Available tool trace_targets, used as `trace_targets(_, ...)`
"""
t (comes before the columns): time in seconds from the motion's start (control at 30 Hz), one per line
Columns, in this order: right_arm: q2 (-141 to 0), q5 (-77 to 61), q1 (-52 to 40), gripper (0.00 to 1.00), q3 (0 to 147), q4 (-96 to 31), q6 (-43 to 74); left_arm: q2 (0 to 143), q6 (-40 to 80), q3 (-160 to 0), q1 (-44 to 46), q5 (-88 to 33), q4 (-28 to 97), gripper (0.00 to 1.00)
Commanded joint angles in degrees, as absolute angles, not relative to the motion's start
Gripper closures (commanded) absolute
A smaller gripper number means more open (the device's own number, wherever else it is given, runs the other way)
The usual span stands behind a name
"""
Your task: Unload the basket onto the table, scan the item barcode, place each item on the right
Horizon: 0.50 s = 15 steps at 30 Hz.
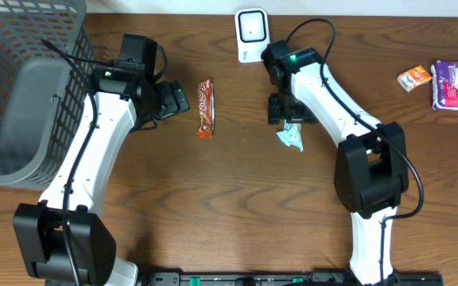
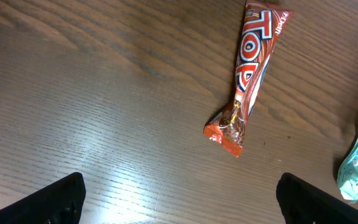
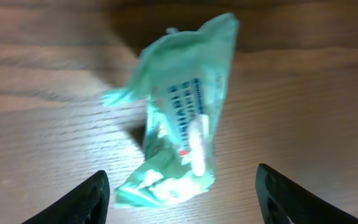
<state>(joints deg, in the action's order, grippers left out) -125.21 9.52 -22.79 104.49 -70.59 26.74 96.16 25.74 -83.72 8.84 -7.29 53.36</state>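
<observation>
**Two robot arms over a wooden table, both grippers open**

The right gripper (image 3: pixel 182 186) hangs over a crumpled mint-green packet (image 3: pixel 179 124). Its fingers are spread wide on either side and do not touch the packet. The packet lies on the table (image 1: pixel 213 206), near the middle and towards the back. A white barcode scanner (image 1: pixel 251 33) stands at the table's far edge, a little beyond the packet.

The left gripper (image 2: pixel 179 199) is also spread wide and holds nothing. Just ahead of it lies a red and orange "TOP" chocolate bar (image 2: pixel 250 68), flat on the wood. A grey mesh basket (image 1: pixel 62 48) sits at the far left. A small orange pack (image 1: pixel 413 78) and a purple and white packet (image 1: pixel 457 85) lie far right.
</observation>
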Motion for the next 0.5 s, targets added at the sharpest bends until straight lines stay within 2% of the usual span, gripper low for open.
trace_targets(0.0,-123.96,6.74,-23.79,0.31,104.47,-70.32,23.03,96.18,25.8,-84.23,8.8,-6.57,53.49,0.02)
trace_targets(0.47,-124.01,14.04,-29.89,0.35,104.44,-68.49,24.8,96.18,25.82,-84.23,8.8,-6.57,53.49,0.02)
